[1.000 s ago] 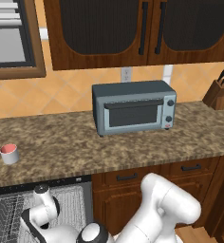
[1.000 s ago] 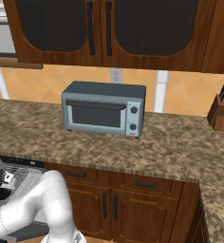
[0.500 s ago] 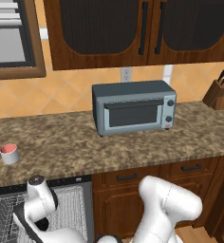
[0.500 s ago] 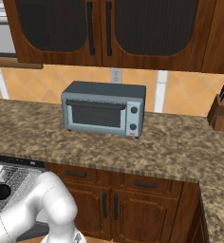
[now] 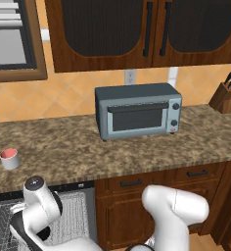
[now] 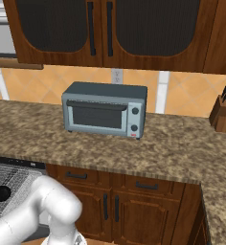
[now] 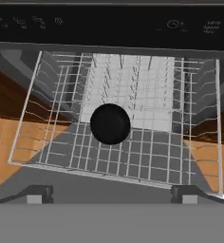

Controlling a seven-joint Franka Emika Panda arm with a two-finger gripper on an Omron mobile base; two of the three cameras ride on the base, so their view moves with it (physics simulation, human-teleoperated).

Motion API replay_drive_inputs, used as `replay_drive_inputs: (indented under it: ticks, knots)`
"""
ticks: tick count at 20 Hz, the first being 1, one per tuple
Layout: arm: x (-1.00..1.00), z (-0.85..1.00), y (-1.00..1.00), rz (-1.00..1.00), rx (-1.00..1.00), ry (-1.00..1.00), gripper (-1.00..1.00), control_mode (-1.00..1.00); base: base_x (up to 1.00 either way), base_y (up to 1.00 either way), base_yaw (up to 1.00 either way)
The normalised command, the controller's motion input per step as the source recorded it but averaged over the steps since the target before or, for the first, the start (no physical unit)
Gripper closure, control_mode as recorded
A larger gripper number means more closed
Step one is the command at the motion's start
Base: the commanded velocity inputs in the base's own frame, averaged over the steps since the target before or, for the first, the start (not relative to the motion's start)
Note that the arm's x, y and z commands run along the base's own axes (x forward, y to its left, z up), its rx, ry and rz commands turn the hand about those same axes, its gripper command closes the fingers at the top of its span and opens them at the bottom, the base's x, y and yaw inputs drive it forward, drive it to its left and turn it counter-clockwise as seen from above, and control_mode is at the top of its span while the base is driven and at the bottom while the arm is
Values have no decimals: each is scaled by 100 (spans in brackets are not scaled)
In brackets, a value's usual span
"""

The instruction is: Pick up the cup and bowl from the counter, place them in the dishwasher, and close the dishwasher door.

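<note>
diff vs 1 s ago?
The white arm's wrist rose above the white wire dishwasher rack, and its jaws finished opening. The small round black bowl lies released on the rack floor, apart from the gripper. Unchanged: the light grey cup with a pinkish-red inside on the speckled granite counter, and the grey-blue toaster oven.
</note>
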Motion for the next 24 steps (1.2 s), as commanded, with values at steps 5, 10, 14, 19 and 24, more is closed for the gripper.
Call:
replay_drive_inputs:
  ticks: [5, 10, 14, 19, 24]
  knots:
    - [0, 100, -36, -9, 19, -1, -100, -100, 0, 0, 0]
    - [7, 100, -54, -21, 25, 0, -100, -100, 0, 0, 0]
    - [4, 100, -37, -10, 19, 1, -100, -100, 0, 0, 0]
    - [2, 87, -40, -5, 11, 6, -100, -100, 0, 0, 0]
    - [3, 2, -26, -8, 10, 0, -100, -100, 0, 0, 0]
